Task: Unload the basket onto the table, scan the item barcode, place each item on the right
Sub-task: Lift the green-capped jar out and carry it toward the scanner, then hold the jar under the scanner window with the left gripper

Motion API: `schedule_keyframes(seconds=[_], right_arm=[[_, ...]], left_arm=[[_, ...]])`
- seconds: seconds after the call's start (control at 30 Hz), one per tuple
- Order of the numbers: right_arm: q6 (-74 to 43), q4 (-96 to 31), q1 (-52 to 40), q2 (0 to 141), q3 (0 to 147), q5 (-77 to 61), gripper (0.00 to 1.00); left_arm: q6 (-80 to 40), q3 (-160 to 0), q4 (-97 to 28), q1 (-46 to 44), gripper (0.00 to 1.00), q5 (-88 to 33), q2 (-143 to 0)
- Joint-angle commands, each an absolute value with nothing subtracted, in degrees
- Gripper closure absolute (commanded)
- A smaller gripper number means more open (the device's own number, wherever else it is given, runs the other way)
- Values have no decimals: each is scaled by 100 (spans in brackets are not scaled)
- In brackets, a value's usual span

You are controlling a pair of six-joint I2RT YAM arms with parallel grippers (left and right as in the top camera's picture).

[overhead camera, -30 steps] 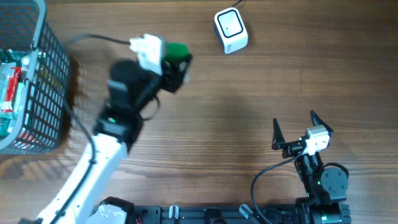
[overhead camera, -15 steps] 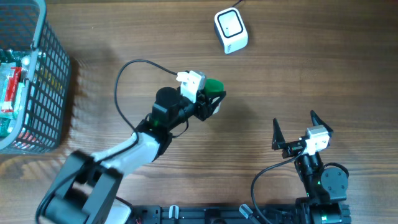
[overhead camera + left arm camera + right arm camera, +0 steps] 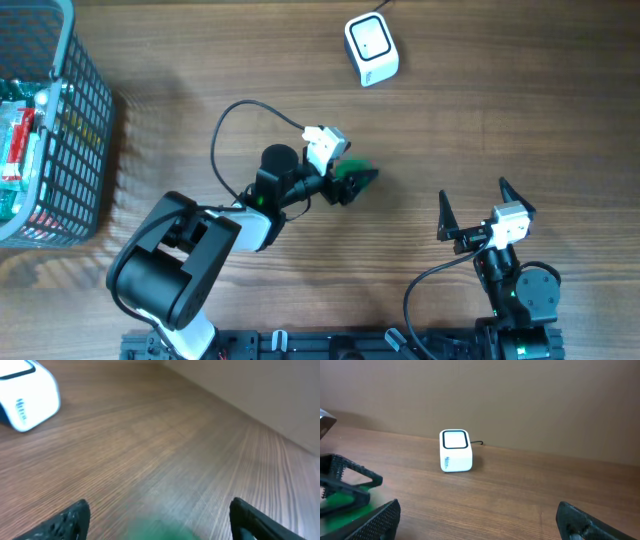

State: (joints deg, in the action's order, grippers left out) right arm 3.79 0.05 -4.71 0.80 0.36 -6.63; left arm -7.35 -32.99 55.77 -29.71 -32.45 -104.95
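A small green item sits between the fingers of my left gripper near the middle of the table. The left wrist view shows it only as a green blur at the bottom edge. There the left gripper stands open, with a gap on each side of the item. No barcode is readable. The white scanner stands at the back, also in the left wrist view and the right wrist view. My right gripper is open and empty at the front right.
A grey wire basket with packaged goods stands at the left edge. The left arm's black cable loops above the table behind the wrist. Bare wood lies between the green item and the scanner.
The left arm has swung from the back left to the table's middle, carrying the green item to the right and nearer. Its jaws have widened. The right arm has not moved.
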Motion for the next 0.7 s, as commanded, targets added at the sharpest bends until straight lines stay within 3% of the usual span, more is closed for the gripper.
schedule_keyframes(seconds=[0.0, 0.07, 0.1, 0.2, 0.27, 0.43, 0.53, 0.67], right_arm=[[412, 40, -443, 80, 30, -735, 0], [414, 40, -443, 80, 30, -735, 0], [414, 40, -443, 80, 30, -735, 0], [412, 40, -443, 80, 30, -735, 0], [416, 40, -443, 80, 30, -735, 0], [416, 40, -443, 80, 30, -735, 0], [414, 40, -443, 80, 30, -735, 0], [414, 40, -443, 82, 30, -735, 0]], left_arm=[[-318, -3336, 5516, -3015, 39, -3564, -10556], [-318, -3336, 5345, -3015, 50, -3564, -10556], [-316, -3336, 5253, -3015, 49, -3559, -10556], [-320, -3336, 5172, -3011, 13, -3555, -10556], [-322, -3336, 5448, -3002, 8, -3555, -10549], [-469, -3339, 6375, -2906, 18, -3555, -10385], [-1072, -3339, 6925, -2803, 36, -3553, -10173], [-2244, -3339, 6938, -2563, 34, -3468, -9727]])
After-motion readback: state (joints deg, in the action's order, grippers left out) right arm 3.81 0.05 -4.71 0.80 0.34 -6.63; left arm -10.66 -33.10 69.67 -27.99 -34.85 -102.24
